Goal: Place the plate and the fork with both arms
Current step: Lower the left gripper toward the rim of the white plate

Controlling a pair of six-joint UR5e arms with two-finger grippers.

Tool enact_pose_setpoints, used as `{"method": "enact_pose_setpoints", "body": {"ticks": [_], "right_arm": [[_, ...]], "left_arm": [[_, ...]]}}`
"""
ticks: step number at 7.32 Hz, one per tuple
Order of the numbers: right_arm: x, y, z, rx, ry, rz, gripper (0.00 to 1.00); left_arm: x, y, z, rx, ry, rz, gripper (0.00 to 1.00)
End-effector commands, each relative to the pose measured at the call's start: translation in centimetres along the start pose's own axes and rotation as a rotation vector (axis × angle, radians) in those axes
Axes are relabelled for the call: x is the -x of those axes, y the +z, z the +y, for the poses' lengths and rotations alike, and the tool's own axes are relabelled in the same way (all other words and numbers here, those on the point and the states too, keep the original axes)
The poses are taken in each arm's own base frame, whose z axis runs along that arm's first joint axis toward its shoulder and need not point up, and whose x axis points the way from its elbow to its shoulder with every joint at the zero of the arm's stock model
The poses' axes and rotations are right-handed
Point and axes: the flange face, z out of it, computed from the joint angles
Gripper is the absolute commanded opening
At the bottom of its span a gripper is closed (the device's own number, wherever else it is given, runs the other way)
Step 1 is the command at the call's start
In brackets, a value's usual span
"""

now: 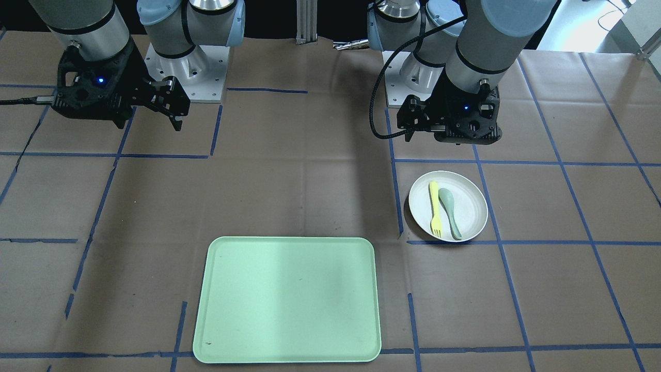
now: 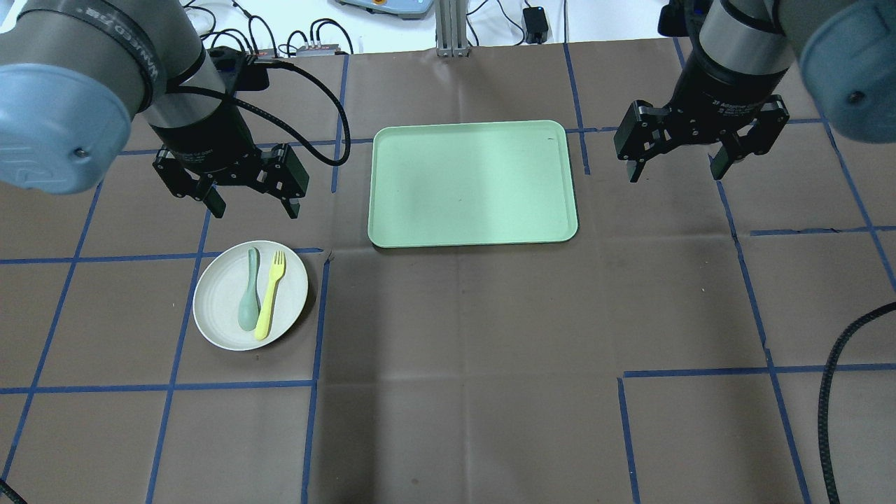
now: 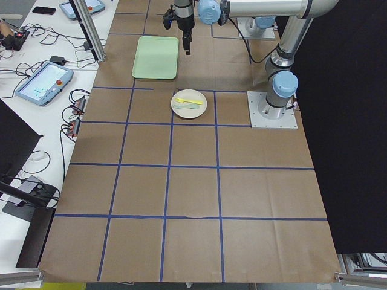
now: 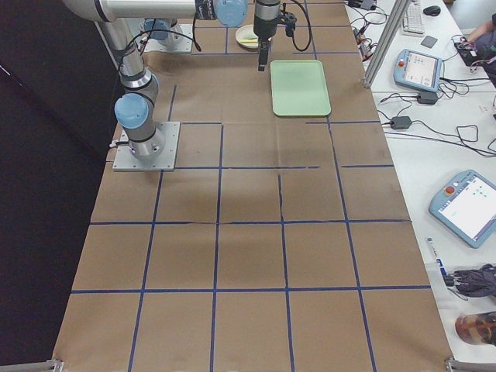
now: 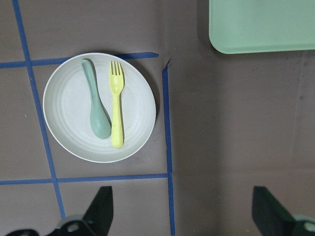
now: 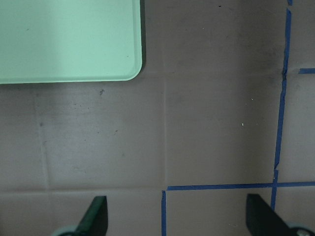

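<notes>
Seen from overhead, a rectangular mint-green plastic tray (image 2: 472, 183) lies flat on your table's brown paper cover (image 2: 490, 364), which blue tape lines (image 2: 313, 383) cut into squares. At about eight o'clock from the tray, well apart, a grey-green plastic spoon (image 2: 249, 306) lies with its handle toward twelve o'clock. At the tray's twelve o'clock stands a silver aluminium post (image 2: 451, 28). A tablet-like control pendant (image 4: 419, 70) rests on your white side bench (image 4: 434, 155).

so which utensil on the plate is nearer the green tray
The yellow fork: it lies on the side of the plate facing the tray, with the grey-green spoon beside it on the far side.
</notes>
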Motion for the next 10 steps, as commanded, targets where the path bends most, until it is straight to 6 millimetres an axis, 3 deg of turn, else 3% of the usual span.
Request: {"method": "enact_pose_setpoints", "body": {"ticks": [1, 10], "right_arm": [[-0.01, -0.02, -0.08, -0.002, -0.004, 0.001, 1.00], [0.00, -0.02, -0.08, -0.002, -0.004, 0.000, 1.00]], "left_arm": [[0.08, 0.87, -0.94, 0.004, 0.001, 0.002, 1.00], [0.72, 1.26, -0.82, 0.005, 0.028, 0.006, 1.00]]}}
